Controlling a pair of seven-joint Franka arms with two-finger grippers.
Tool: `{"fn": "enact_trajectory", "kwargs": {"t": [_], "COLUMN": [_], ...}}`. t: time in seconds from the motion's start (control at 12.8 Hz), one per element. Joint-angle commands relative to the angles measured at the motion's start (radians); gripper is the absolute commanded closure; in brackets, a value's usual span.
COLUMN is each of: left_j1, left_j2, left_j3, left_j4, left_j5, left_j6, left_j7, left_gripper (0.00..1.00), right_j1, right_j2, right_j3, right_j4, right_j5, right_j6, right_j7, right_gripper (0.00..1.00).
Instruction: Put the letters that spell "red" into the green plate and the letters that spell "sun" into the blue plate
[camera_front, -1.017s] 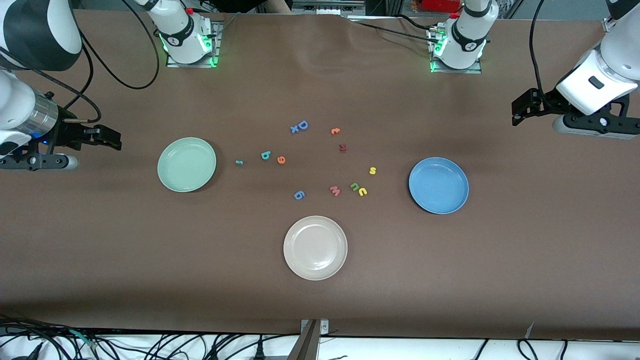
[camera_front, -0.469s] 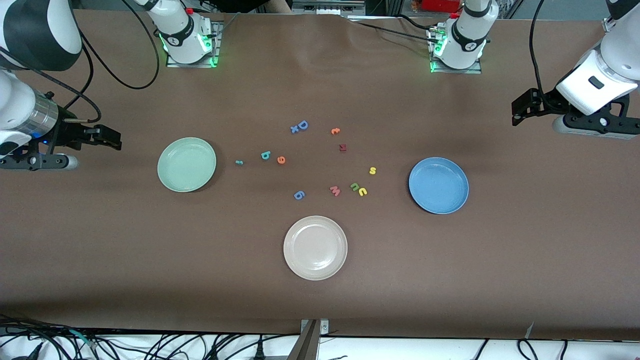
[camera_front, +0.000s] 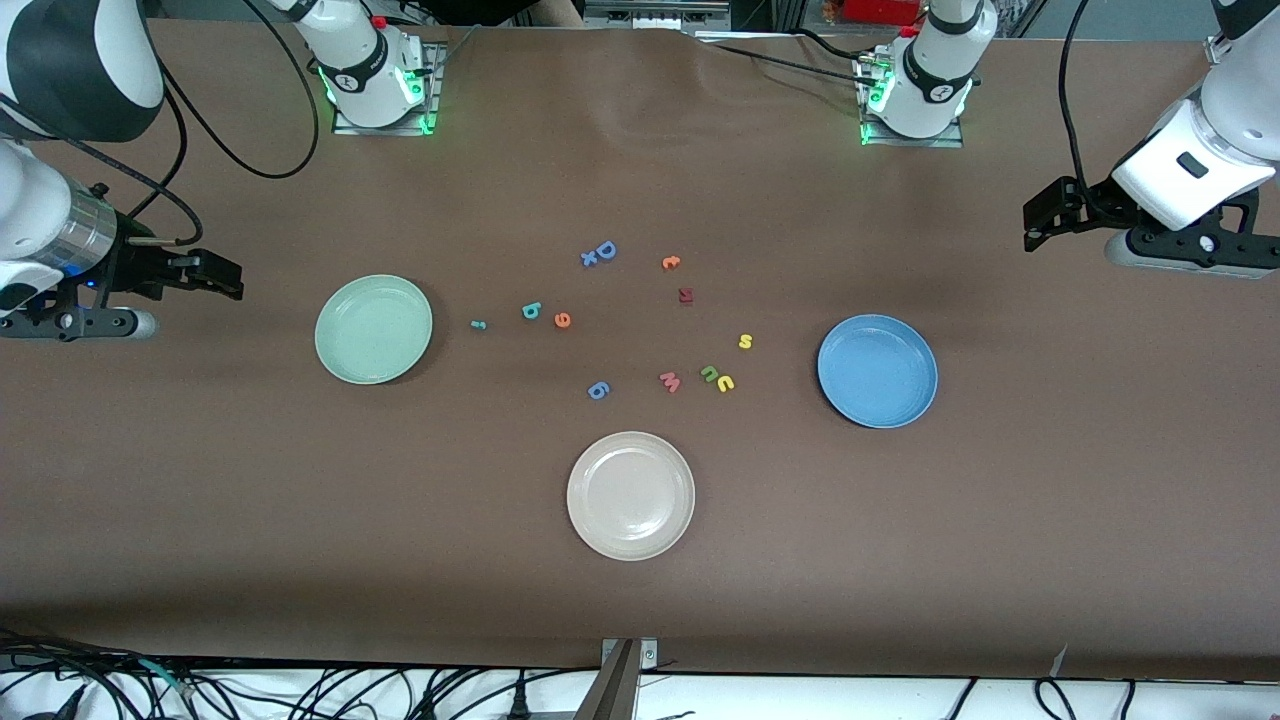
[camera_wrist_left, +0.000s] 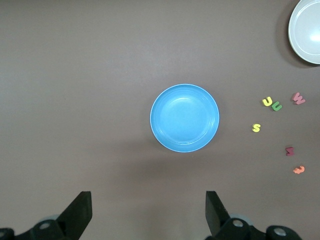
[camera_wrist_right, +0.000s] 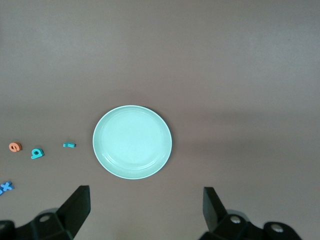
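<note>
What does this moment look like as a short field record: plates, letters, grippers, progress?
green plate: empty, toward right arm's end
blue plate: empty, toward left arm's end
white plate: empty, nearest the front camera
red letters: on table beside green plate
sun letters: on table beside blue plate
left gripper: open, empty
right gripper: open, empty
progress: nothing placed

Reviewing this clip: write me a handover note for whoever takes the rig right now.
Left gripper: open, holding nothing, waiting over the left arm's end of the table.
Right gripper: open, holding nothing, waiting over the right arm's end.
Green plate and blue plate: nothing in them.
Teal r, teal d, orange e lie on the table beside the green plate.
Yellow s, green arch, yellow arch lie beside the blue plate.
Done: nothing. Left: all six letters.
</note>
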Motion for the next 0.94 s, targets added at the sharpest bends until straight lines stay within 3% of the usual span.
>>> {"fn": "enact_trajectory", "kwargs": {"t": [0.0,0.86], "left_j1": [0.000,-0.002], "left_j2": [-0.020,-0.020], "left_j3": [-0.002,-0.002], "left_j4": [-0.015,-0.015], "left_j5": [-0.011,-0.011], "left_j6": [0.003,0.003], "left_j7": [-0.009,-0.009], "left_gripper": [0.00,0.00], "right_j1": [0.002,0.002], "right_j2": [-0.008,-0.008], "right_j3": [-0.001,-0.001], "right_j4": [0.009,0.005], "right_j5": [0.013,0.003], "right_j6": [-0.020,-0.029], "right_j7": [0.008,0.005], "right_gripper": [0.00,0.00]}}
